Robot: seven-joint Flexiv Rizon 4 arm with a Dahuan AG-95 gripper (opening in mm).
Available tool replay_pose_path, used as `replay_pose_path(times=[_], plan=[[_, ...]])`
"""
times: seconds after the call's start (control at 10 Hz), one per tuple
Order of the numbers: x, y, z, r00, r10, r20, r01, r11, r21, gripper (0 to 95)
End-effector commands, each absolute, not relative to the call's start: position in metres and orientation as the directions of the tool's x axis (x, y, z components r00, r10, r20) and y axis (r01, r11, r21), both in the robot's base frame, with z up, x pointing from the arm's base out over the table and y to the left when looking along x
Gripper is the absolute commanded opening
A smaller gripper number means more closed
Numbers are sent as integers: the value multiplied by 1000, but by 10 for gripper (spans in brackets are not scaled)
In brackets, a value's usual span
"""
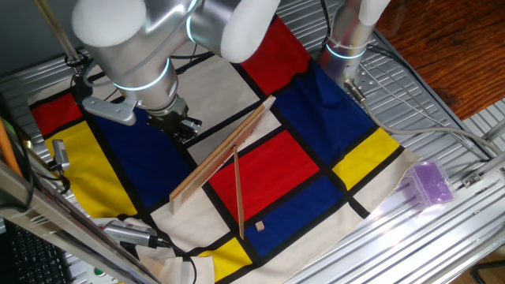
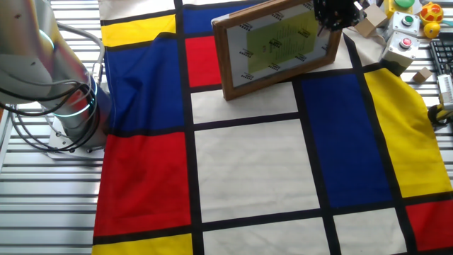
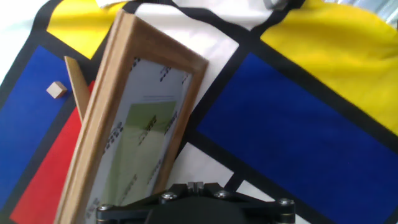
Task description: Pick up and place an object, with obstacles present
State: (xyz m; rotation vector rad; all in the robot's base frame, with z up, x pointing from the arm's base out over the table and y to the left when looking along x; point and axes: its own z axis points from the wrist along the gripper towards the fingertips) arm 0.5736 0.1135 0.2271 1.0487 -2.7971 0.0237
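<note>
The tiny tan cube [image 1: 259, 226] lies on a blue patch near the cloth's front edge; in the hand view it [image 3: 56, 90] sits at the far left. The wide plank [image 1: 225, 154], a wood-framed panel [image 3: 137, 124], stands on edge diagonally. It also shows in the other fixed view [image 2: 279, 46]. The narrow strip [image 1: 238, 193] stands between the plank and the cube, and the hand view shows it too [image 3: 76, 84]. My gripper [image 1: 180, 125] hangs above the cloth on the plank's far side from the cube. Its fingertips [image 3: 196, 185] are together and hold nothing.
A purple translucent box [image 1: 430, 183] rests on the metal rails at the right. The arm's base [image 1: 347, 39] stands at the cloth's back edge. Coloured buttons and small wooden blocks [image 2: 407, 18] lie beside the gripper [image 2: 336, 13]. Cables and tools lie at the left [image 1: 126, 233].
</note>
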Motion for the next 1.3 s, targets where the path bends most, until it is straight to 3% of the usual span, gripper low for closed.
replay_pose_path(times=[0.1, 0.5, 1.3], plan=[[575, 114, 227, -789, -599, 136, -606, 796, -6, 0], [575, 114, 227, -854, -502, 135, -511, 859, -42, 0], [575, 114, 227, -861, -500, 96, -506, 861, -46, 0]])
